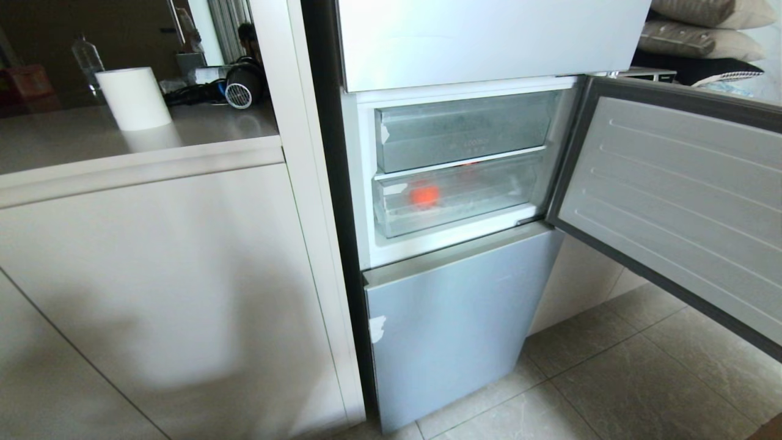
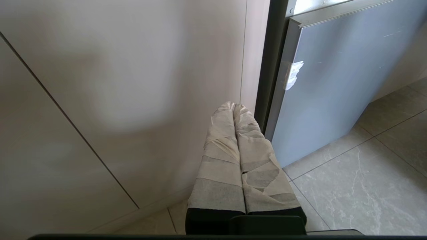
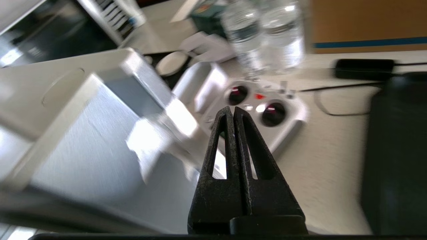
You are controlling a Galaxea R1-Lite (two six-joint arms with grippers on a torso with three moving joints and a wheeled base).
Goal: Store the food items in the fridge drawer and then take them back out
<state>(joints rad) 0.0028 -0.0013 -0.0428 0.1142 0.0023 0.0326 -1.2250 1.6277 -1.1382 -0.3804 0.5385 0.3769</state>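
The fridge's middle compartment stands open in the head view. The fridge drawer is the lower of two bins and is pushed in. A round red fruit glows through the drawer's frosted front, left of centre. Neither arm shows in the head view. My left gripper, its fingers wrapped in pale tape, is shut on nothing and hangs low by the cabinet beside the fridge's bottom door. My right gripper, black and shut on nothing, points at a cluttered tabletop away from the fridge.
The compartment door swings out to the right over the tiled floor. A second bin sits above the drawer. The bottom door panel is closed. A white controller, water bottles and a white box lie before my right gripper.
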